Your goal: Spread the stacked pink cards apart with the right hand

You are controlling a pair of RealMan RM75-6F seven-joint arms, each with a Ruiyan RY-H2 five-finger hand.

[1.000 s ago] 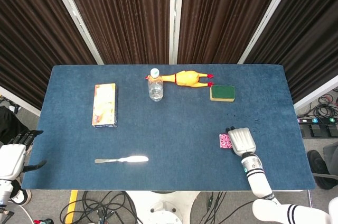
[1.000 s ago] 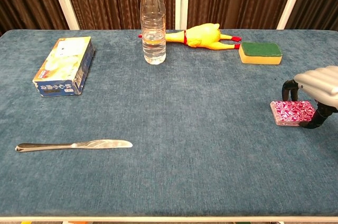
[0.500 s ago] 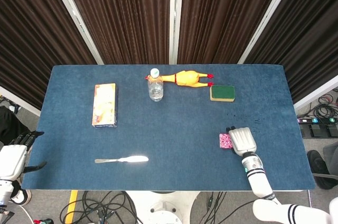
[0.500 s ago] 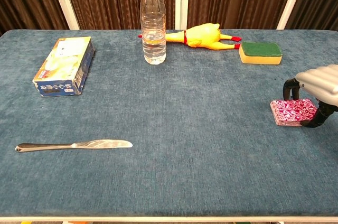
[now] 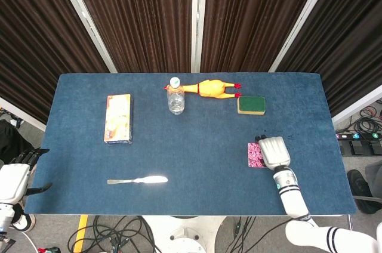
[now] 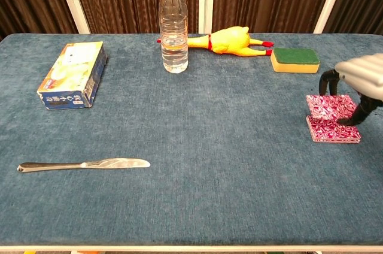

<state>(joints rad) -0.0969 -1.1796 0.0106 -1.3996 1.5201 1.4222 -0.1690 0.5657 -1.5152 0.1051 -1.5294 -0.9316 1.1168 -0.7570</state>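
Observation:
The pink patterned cards (image 6: 333,129) lie on the table's right part, and in the head view the pink cards (image 5: 255,155) show just left of my right hand. The upper cards (image 6: 328,105) sit shifted toward the far side, overlapping the lower stack. My right hand (image 6: 361,74) hovers over them, palm down, pinching the upper cards between its thumb and a dark fingertip (image 6: 358,115). Seen from the head camera, the right hand (image 5: 274,153) covers the cards' right part. My left hand (image 5: 13,176) hangs off the table's near left corner, fingers apart, holding nothing.
A butter knife (image 6: 84,164) lies at the near left. A tissue box (image 6: 73,74) is at the far left. A water bottle (image 6: 173,23), a rubber chicken (image 6: 230,41) and a green-topped sponge (image 6: 294,59) line the back. The blue table's right edge (image 5: 337,151) is well away from the cards.
My right hand has moved away from me, dragging the upper cards with it. The single neat stack now shows as two offset layers. The left hand has not moved.

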